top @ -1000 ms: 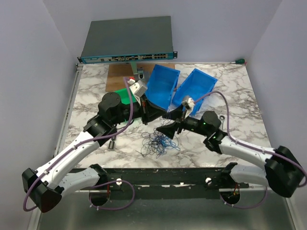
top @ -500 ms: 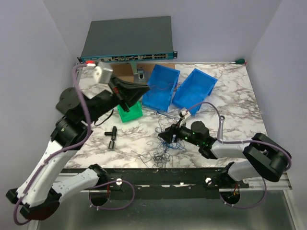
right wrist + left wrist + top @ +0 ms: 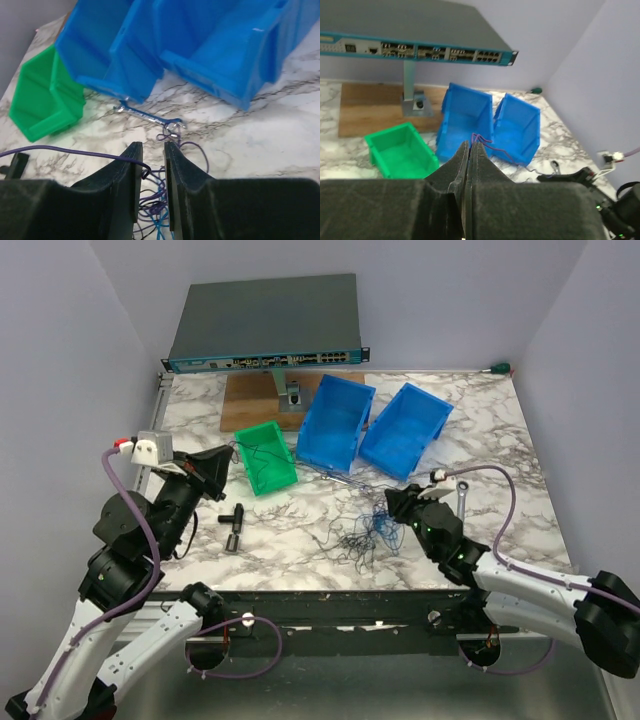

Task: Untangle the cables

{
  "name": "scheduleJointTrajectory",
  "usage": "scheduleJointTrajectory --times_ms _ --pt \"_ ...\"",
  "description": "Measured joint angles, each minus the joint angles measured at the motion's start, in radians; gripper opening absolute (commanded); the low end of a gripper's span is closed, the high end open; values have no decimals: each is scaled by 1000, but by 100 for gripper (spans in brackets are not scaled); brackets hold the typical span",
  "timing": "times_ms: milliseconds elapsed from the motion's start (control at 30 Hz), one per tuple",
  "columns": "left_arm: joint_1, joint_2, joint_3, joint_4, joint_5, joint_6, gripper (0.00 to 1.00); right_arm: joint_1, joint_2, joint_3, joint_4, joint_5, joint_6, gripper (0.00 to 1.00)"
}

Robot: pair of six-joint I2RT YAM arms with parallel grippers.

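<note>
Pulling back leftward, the left fingers [image 3: 456,167] stay clenched while the right fingers [image 3: 125,172] narrow around the cables [image 3: 365,532].

Green bin [image 3: 268,470], blue bin [image 3: 338,425] and second blue bin [image 3: 408,430] stand before a network switch [image 3: 265,320].

Right wrist view: the cables [image 3: 152,200] run down between the right gripper [image 3: 151,146] jaws and off the picture's bottom edge; the blue bins [image 3: 215,40] are cut off at the top. Left wrist view: the left gripper [image 3: 470,144] body hides the near table [image 3: 340,155]; whether its jaws pinch the thin purple strand [image 3: 481,140] is indeterminable.
</note>
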Motion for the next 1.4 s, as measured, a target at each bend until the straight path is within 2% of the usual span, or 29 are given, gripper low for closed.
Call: scheduleJointTrajectory --times_ms 100,233,300,500,533,567,600,733,867,900,933,1000,1067,1133,1233,1400 --pt "2 -14 -37 -27 -22 10 0 0 -51 -12 -41 68 3 28" --pt "4 -14 -103 -35 -6 11 0 0 -111 -43 -32 56 -32 26" --pt "4 -8 -142 -34 26 5 0 -1 -130 -54 -25 3 -67 20" --pt "4 76 -261 0 145 -41 0 0 -136 -62 52 -214 -162 19" --pt "4 90 -273 6 155 -47 0 0 -132 -62 64 -247 -172 18" --pt "4 109 -285 13 166 -54 0 -1 -124 -62 75 -275 -180 10" --pt "4 133 -298 20 174 -59 0 0 -116 -62 83 -299 -187 8" --pt "4 200 -325 17 176 -77 0 0 -75 -61 96 -371 -205 4" --pt "5 202 -327 17 131 -99 0 0 -55 -61 95 -396 -212 1" --pt "6 200 -328 17 122 -103 6 0 -53 -61 95 -397 -212 1" --pt "7 195 -330 16 101 -110 17 -1 -53 -61 95 -397 -211 1" --pt "11 186 -338 11 73 -121 51 0 -53 -60 95 -397 -211 1" --pt "13 181 -347 4 56 -122 65 -1 -46 -56 96 -397 -211 1" --pt "14 181 -353 -6 54 -128 70 -1 -27 -47 93 -397 -212 1" --pt "14 188 -366 -2 68 -126 72 -1 8 -24 86 -397 -212 1" --pt "16 246 -438 140 226 -118 73 -1 50 -3 86 -398 -211 1"
